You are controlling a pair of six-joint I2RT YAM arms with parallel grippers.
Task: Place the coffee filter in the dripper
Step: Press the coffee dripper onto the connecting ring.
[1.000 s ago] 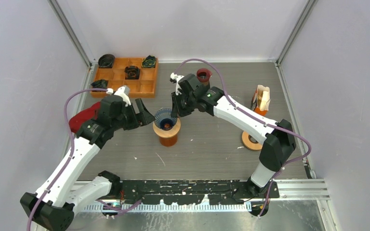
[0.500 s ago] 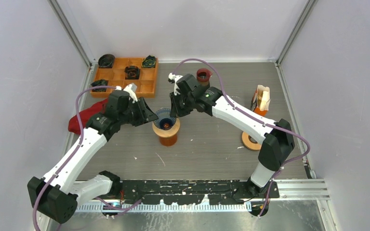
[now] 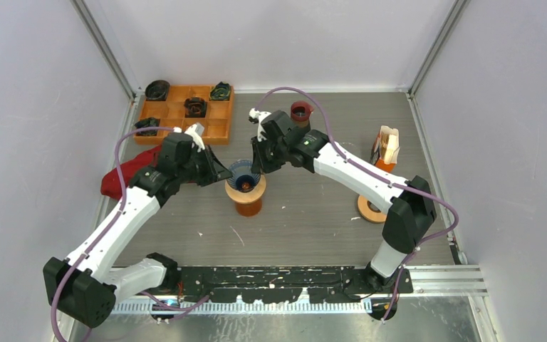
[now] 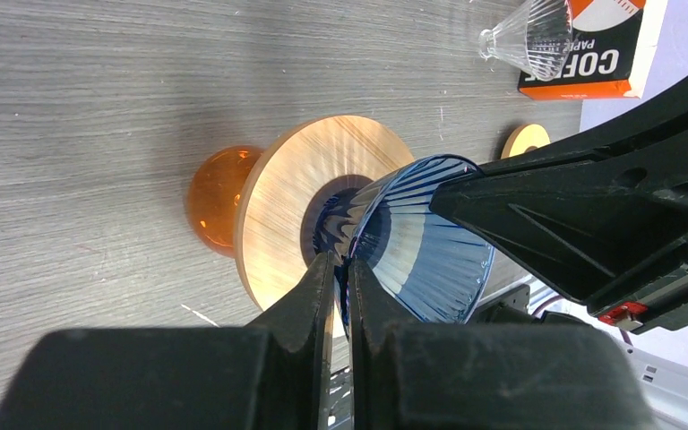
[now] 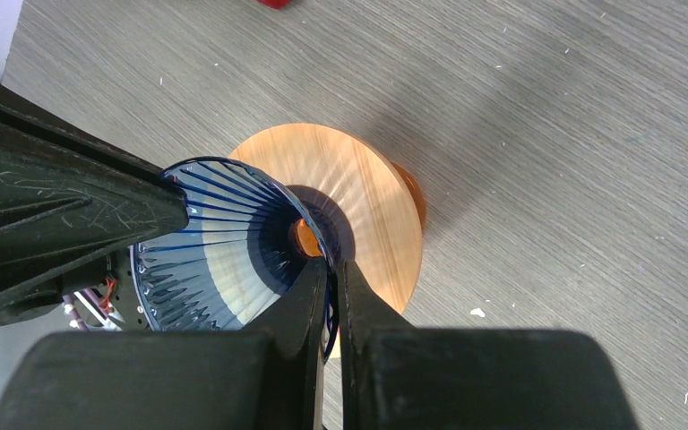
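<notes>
Dripper (image 4: 412,242), its wall pinched by the near-closed left gripper (image 4: 340,269) and right gripper (image 5: 331,269), could tip off the wooden collar (image 4: 287,179) beneath them if either pulls unevenly.

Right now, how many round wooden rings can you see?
2. One wooden ring sits on the orange carafe, under the blue dripper; the other ring lies on the table to its right. The tray might hide more.

Blue ribbed dripper (image 3: 242,173) upright on wooden ring (image 5: 367,197); paper filters (image 3: 389,144) well apart, right.
</notes>
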